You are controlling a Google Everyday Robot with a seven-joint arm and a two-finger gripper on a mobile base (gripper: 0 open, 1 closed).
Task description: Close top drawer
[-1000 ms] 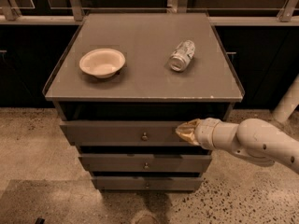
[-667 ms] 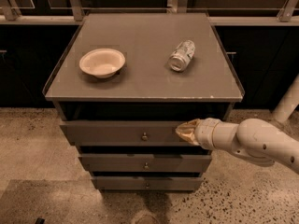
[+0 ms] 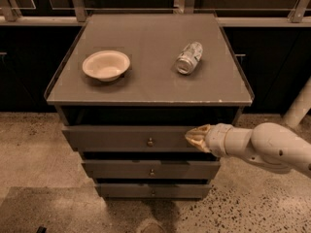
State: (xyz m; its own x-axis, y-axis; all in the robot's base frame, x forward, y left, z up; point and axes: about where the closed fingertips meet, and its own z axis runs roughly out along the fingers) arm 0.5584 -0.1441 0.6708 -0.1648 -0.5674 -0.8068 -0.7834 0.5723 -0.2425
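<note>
— Where do we find the top drawer [image 3: 116,138]?

— Right under the cabinet [image 3: 150,81] top, the uppermost of three. It stands a little way out of the cabinet, with a dark gap showing above its front. Its small round knob [image 3: 150,141] sits at the middle of the front.

— And the gripper [image 3: 195,137]?

— At the right part of that drawer front, to the right of the knob, its tan tip against the panel. We cannot tell how far open it is, and we see nothing held in it. The pale arm [image 3: 262,144] reaches in from the cabinet's right side.

— What else do we see?

— On the cabinet top, a pale bowl [image 3: 106,65] at the left and a can [image 3: 189,58] lying on its side at the right, well apart. The two lower drawers [image 3: 121,170] sit further in than the top one.
</note>
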